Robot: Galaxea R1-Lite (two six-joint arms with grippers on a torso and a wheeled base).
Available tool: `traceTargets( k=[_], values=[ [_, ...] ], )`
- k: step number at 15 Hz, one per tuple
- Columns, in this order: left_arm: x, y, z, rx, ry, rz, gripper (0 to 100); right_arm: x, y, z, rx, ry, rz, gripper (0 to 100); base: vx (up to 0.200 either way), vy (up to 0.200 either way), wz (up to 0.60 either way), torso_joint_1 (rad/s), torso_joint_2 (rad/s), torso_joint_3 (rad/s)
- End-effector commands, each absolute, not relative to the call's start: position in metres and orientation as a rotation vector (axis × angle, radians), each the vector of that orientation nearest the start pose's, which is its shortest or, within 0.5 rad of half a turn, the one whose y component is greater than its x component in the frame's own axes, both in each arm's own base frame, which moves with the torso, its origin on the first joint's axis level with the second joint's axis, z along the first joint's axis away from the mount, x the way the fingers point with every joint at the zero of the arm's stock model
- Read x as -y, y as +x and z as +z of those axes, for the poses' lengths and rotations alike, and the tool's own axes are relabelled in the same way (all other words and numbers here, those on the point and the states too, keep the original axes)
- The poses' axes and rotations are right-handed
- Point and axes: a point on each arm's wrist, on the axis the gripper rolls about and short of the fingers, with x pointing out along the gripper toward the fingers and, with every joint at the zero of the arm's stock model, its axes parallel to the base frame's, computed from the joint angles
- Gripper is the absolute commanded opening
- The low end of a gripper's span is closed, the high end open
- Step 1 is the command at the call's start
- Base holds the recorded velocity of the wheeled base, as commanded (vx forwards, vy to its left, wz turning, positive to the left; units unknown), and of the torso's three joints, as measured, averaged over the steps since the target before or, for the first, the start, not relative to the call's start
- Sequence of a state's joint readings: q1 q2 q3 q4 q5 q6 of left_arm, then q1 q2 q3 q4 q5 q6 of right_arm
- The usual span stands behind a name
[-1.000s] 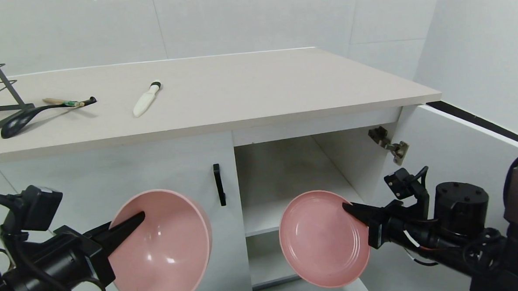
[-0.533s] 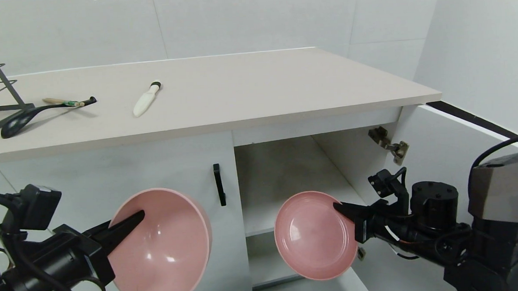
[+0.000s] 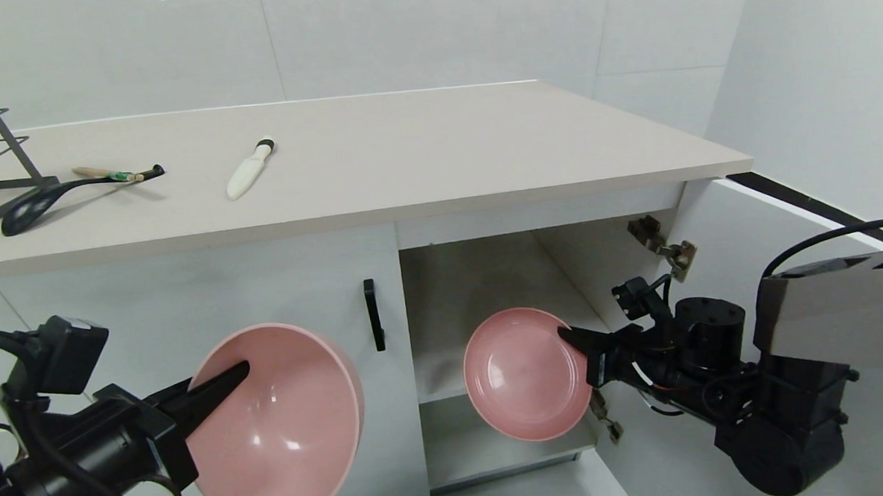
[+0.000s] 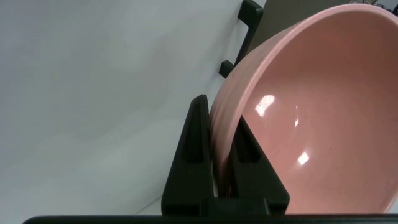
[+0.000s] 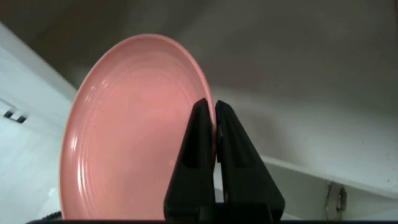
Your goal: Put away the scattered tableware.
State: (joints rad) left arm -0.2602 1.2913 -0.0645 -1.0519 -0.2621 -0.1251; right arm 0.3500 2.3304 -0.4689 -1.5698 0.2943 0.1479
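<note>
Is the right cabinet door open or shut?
Open: the right cabinet door is swung out, exposing its hinge and the inner shelf.

— Where can a hand get in?
— Through the open right compartment (image 3: 480, 276): room above and below its shelf (image 3: 436, 375), bare as far as the dim back lets me tell.
— What's in the way?
— The plate (image 3: 525, 375) in the right gripper (image 3: 562, 334) covers the opening's middle. The open door (image 3: 769, 248) and its upper hinge (image 3: 665, 246) flank the right; the bowl (image 3: 278, 426) hangs before the closed door (image 3: 190, 296).
</note>
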Motion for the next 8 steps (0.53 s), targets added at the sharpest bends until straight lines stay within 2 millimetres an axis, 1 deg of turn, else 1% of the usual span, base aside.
traceTargets(
  k=[1,2,4,6,8],
  values=[
    [0.044,0.141,0.131,-0.211,-0.123,-0.510,0,-0.121,0.316,-0.014,-0.347,0.137,0.611,0,0.000,0.000,0.00,0.000,0.00,0.000],
    [0.044,0.141,0.131,-0.211,-0.123,-0.510,0,-0.121,0.316,-0.014,-0.347,0.137,0.611,0,0.000,0.000,0.00,0.000,0.00,0.000],
    [0.044,0.142,0.133,-0.203,-0.123,-0.510,0,-0.126,0.328,-0.016,-0.335,0.206,0.607,0,0.000,0.000,0.00,0.000,0.00,0.000],
    [0.045,0.144,0.137,-0.177,-0.122,-0.519,0,-0.129,0.337,-0.017,-0.311,0.215,0.605,0,0.000,0.000,0.00,0.000,0.00,0.000],
    [0.051,0.148,0.142,-0.155,-0.120,-0.549,0,-0.130,0.340,-0.019,-0.306,0.215,0.605,0,0.000,0.000,0.00,0.000,0.00,0.000]
  ],
)
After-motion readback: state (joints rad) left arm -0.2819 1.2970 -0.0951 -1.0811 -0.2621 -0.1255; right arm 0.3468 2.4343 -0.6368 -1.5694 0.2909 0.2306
